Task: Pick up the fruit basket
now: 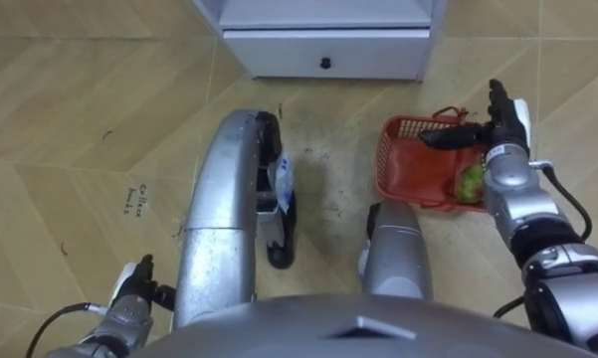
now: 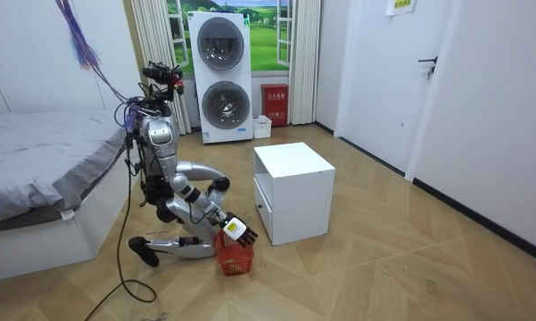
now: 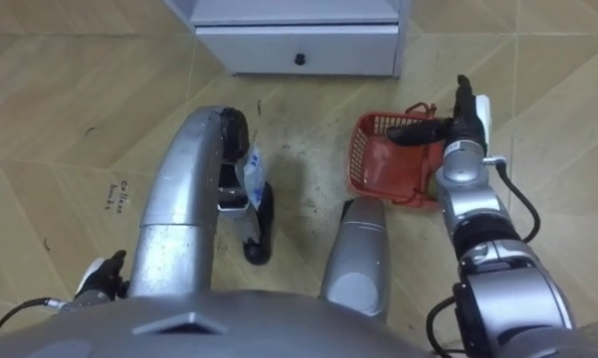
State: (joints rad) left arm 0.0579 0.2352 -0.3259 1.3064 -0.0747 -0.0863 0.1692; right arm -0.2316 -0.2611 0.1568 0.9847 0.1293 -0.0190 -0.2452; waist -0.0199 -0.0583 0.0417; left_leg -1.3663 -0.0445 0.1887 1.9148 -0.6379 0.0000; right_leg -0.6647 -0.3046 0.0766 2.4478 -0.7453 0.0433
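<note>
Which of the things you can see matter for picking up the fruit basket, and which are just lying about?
For the job: red plastic mesh basket; green round fruit inside it; right hand, open, above the basket.

Just about: white cabinet with a drawer; stacked white washing machines; grey bed; left hand, idle low at its side.

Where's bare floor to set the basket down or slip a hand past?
Widest bare floor: robot's left, from the white cabinet back to the left hand. A narrower strip runs between the cabinet and the red basket. Crowded at the right: the right hand hovers over the basket, fruit inside.
</note>
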